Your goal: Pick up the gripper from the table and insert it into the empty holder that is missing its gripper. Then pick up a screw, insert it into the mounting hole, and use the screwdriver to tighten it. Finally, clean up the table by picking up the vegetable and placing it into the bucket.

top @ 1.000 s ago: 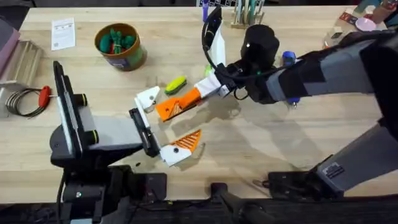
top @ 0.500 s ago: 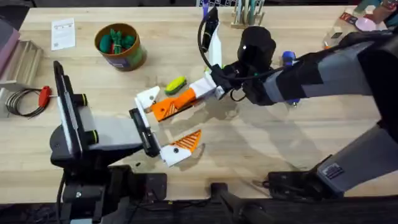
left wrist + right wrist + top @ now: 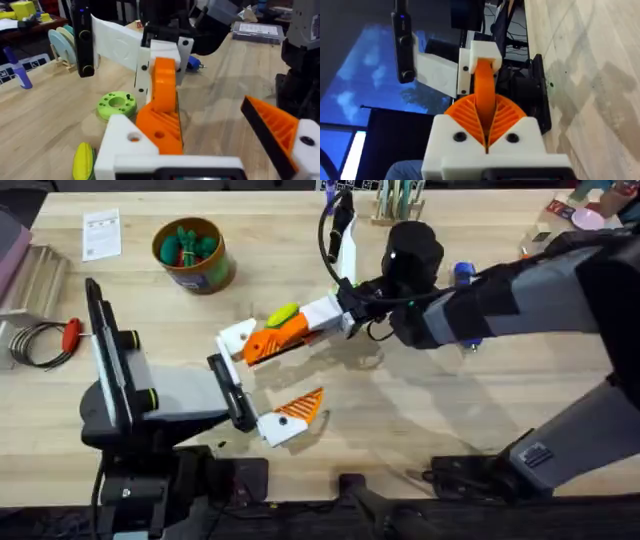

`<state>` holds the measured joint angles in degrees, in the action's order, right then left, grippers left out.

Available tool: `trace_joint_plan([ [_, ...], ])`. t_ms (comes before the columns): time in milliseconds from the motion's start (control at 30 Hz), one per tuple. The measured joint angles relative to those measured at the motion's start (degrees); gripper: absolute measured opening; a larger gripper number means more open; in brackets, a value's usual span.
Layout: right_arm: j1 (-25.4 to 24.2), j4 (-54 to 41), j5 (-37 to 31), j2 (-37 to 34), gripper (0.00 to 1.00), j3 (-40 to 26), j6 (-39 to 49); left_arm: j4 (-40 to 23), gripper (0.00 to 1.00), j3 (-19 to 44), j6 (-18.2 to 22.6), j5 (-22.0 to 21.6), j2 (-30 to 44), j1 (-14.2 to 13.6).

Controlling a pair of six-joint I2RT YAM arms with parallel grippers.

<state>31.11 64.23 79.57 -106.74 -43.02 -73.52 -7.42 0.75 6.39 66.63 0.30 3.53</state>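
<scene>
The right gripper (image 3: 325, 317), white-fingered with orange ribbed pads, is clamped on the small tapered orange plastic gripper (image 3: 272, 340), whose tip meets the small white angular plastic holder (image 3: 238, 337) on the left gripper (image 3: 262, 385). That gripper's jaws stand spread above the wooden table (image 3: 420, 410). The yellow-and-green toy corn vegetable (image 3: 283, 313) lies just beside them. The olive-sided round bucket (image 3: 190, 255) stands well apart, holding green toys.

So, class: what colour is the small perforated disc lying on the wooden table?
Bright green disc, clearest in the left wrist view.
</scene>
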Motion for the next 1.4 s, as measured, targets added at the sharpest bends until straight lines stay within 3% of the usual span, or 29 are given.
trace_joint_plan([
  [233,0.11,-1.18,-0.36,0.0,0.008,-1.54,-3.06,0.07,0.985,0.0,0.09,-0.12,0.0,0.0],
  [467,0.17,-11.44,-0.37,0.0,0.008,-4.94,-1.99,0.07,0.985,0.0,-0.5,-0.44,0.02,0.0],
  [1400,2.21,-12.37,-2.41,-1.77,0.008,-8.39,-0.6,0.29,0.986,0.0,-0.42,-1.9,0.0,0.28],
])
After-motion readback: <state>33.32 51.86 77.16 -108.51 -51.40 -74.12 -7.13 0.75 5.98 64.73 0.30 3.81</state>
